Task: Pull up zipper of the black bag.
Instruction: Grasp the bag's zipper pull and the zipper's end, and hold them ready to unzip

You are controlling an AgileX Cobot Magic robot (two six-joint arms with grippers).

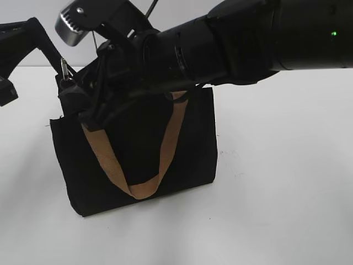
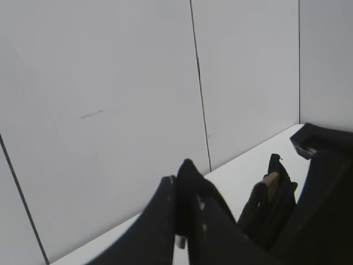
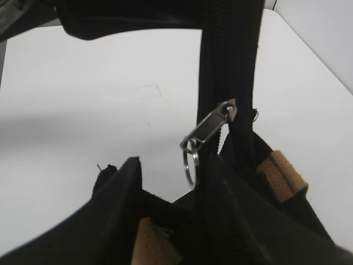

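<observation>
The black bag (image 1: 193, 138) stands on the white table with a tan handle (image 1: 105, 160) hanging down its front. My left gripper (image 1: 62, 74) is at the bag's top left corner. In the left wrist view the gripper (image 2: 183, 190) is shut on a fold of the bag's black fabric (image 2: 190, 168). My right arm reaches across over the bag, with its gripper (image 1: 83, 107) at the top left edge. In the right wrist view that gripper (image 3: 174, 168) is open. The silver zipper pull tab (image 3: 208, 128) and its ring hang on the black zip line (image 3: 229, 61) just above the gap, near the right finger.
The white table (image 1: 276, 182) spreads around the bag. A pale panelled wall (image 2: 110, 110) rises behind the table. The right arm's thick black forearm (image 1: 248, 44) crosses above the bag from the right.
</observation>
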